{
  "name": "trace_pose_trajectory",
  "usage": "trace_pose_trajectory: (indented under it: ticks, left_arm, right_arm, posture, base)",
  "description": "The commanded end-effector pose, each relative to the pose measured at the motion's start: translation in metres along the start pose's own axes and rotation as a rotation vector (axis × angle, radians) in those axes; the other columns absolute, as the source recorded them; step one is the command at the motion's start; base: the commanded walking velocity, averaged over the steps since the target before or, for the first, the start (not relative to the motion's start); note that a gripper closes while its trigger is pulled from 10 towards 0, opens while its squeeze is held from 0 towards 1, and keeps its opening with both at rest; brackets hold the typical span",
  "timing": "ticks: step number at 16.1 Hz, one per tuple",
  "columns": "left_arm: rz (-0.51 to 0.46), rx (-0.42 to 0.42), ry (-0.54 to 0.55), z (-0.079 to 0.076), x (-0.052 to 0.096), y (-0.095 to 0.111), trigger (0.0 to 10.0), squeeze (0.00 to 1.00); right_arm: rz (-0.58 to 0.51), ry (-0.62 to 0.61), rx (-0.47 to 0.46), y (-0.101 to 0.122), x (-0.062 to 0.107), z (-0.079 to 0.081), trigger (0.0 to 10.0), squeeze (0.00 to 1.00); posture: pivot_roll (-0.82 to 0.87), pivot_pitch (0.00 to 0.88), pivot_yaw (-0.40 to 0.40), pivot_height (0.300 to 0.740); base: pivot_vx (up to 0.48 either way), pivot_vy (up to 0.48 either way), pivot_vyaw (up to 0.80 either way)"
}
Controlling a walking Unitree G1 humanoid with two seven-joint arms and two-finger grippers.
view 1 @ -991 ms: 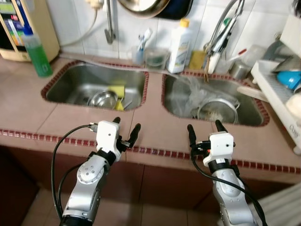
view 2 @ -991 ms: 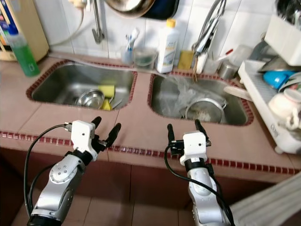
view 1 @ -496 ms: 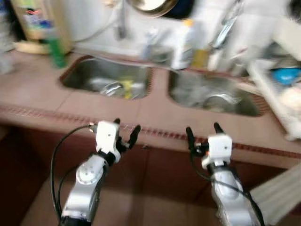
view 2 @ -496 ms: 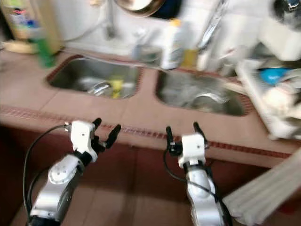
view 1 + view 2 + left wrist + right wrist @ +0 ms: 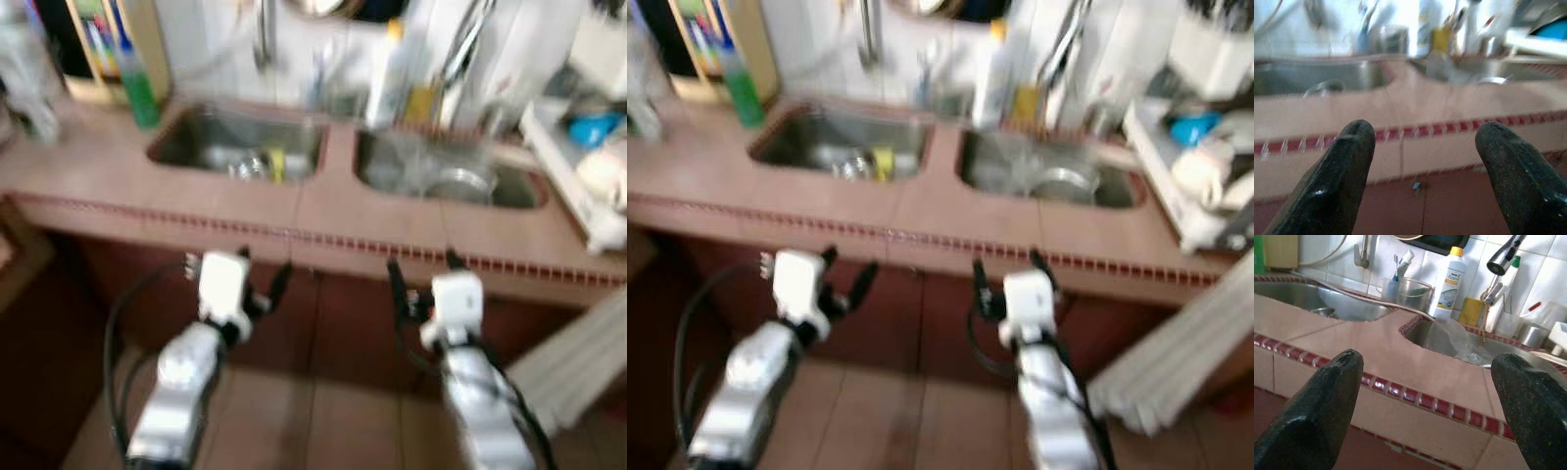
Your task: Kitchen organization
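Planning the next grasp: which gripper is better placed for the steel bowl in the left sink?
Left, tentatively. The left gripper hangs open roughly in line with the left sink's steel bowl; the right gripper sits before the right sink. Both are short of the tiled counter.

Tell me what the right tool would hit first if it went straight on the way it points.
Probably the counter's front edge with its red tile strip. The open right tool points at it from slightly below; depth is unclear, and it might skim over toward the right sink.

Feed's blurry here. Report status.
Left hand open, empty. Right hand open, empty. Both short of the counter edge. Double sink ahead, nothing between.
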State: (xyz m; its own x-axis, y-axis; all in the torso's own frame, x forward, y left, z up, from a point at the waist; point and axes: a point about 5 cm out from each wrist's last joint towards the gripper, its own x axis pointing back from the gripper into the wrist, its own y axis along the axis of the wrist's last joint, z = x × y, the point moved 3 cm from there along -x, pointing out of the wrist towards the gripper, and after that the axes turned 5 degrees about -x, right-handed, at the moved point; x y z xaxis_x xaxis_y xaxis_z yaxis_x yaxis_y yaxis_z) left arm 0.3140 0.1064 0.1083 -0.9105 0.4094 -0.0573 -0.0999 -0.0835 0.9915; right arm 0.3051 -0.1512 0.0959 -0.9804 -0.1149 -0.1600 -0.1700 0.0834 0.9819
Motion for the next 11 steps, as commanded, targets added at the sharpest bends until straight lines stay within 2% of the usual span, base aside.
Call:
trace_pose_trajectory:
  ticks: [1, 2, 3, 4, 5, 7, 10, 11]
  left_arm:
    - [0.013, -0.061, -0.031, -0.001, 0.003, -0.008, 10.0, 0.00]
    - [0.029, -0.074, -0.050, -0.003, 0.006, -0.014, 10.0, 0.00]
    - [0.068, -0.118, -0.072, -0.005, 0.010, -0.028, 10.0, 0.00]
    - [0.169, -0.150, -0.124, -0.011, 0.023, -0.059, 10.0, 0.00]
    - [0.230, -0.155, -0.143, -0.014, 0.030, -0.076, 10.0, 0.00]
    - [0.384, -0.158, -0.159, -0.017, 0.052, -0.117, 10.0, 0.00]
    - [0.571, -0.119, -0.098, -0.014, 0.079, -0.155, 10.0, 0.00]
    - [0.661, -0.105, -0.059, -0.011, 0.093, -0.168, 10.0, 0.00]
  right_arm:
    - [0.031, 0.076, 0.004, -0.009, 0.001, 0.008, 10.0, 0.00]
    - [0.051, 0.108, 0.009, -0.014, 0.004, 0.011, 10.0, 0.00]
    - [0.115, 0.182, 0.019, -0.030, 0.010, 0.018, 10.0, 0.00]
    - [0.248, 0.277, 0.055, -0.063, 0.029, 0.025, 10.0, 0.00]
    - [0.319, 0.294, 0.069, -0.080, 0.039, 0.025, 10.0, 0.00]
    - [0.496, 0.276, 0.089, -0.116, 0.064, 0.017, 10.0, 0.00]
    - [0.673, 0.229, 0.077, -0.144, 0.089, 0.010, 10.0, 0.00]
    - [0.735, 0.210, 0.071, -0.152, 0.099, 0.007, 10.0, 0.00]
  posture:
    - [-0.07, 0.000, -0.051, 0.740]
    - [-0.07, 0.000, -0.051, 0.740]
    - [-0.07, 0.000, -0.051, 0.740]
    - [-0.07, 0.000, -0.052, 0.740]
    - [-0.07, 0.000, -0.053, 0.740]
    - [-0.06, 0.000, -0.057, 0.740]
    - [-0.06, 0.000, -0.059, 0.740]
    - [-0.06, 0.000, -0.063, 0.740]
  base:
    - [0.000, 0.000, 0.00]
    - [0.000, 0.000, 0.00]
    - [0.000, 0.000, 0.00]
    - [0.000, 0.000, 0.00]
    - [0.000, 0.000, 0.00]
    - [0.000, 0.000, 0.00]
    - [0.000, 0.000, 0.00]
    - [0.000, 0.000, 0.00]
